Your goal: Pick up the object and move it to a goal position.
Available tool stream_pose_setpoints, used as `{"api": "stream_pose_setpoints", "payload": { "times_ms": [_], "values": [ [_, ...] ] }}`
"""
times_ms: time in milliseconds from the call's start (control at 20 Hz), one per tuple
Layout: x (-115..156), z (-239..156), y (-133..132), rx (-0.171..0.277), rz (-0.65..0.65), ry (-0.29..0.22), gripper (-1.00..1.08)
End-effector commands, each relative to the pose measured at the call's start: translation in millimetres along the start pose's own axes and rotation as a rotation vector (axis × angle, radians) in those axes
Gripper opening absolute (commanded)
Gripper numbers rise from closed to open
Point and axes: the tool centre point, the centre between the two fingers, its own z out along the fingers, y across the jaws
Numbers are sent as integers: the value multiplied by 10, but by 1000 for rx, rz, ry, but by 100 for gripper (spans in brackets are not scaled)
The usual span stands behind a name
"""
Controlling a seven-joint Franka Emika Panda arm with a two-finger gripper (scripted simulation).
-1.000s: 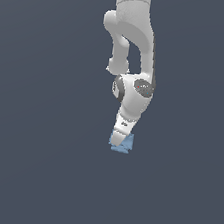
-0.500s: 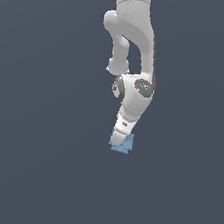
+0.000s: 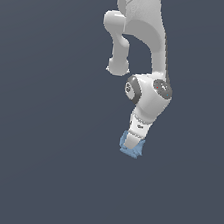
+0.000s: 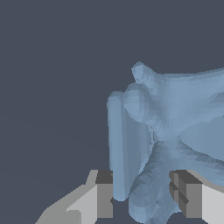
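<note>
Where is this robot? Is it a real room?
Probably not a real room: it looks like a computer simulation. Everything around is flat plain grey, the white arm looks drawn, and the blue lump between its fingers is blocky.

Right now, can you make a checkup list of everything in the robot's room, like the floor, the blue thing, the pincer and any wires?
Surface: plain dark grey, no edges or marks seen.
Job's thing: blue lump, bumpy, at the pincer's tip.
Clutter: nothing seen.
Pincer: pincer has one finger on each side of the lump; they touch it, as it moves along with them.
Cables: nothing seen.
Surroundings: white arm reaching down; goal spot not seen.
</note>
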Motion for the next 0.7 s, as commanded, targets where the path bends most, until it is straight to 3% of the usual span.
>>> {"api": "stream_pose_setpoints", "payload": {
  "times_ms": [0, 350, 650],
  "values": [
    [219, -103, -9, 0, -1, 1, -100],
    [838, -395, -4, 1, -1, 1, -100],
    [1149, -536, 13, 1, -1, 1, -100]
  ]
}}
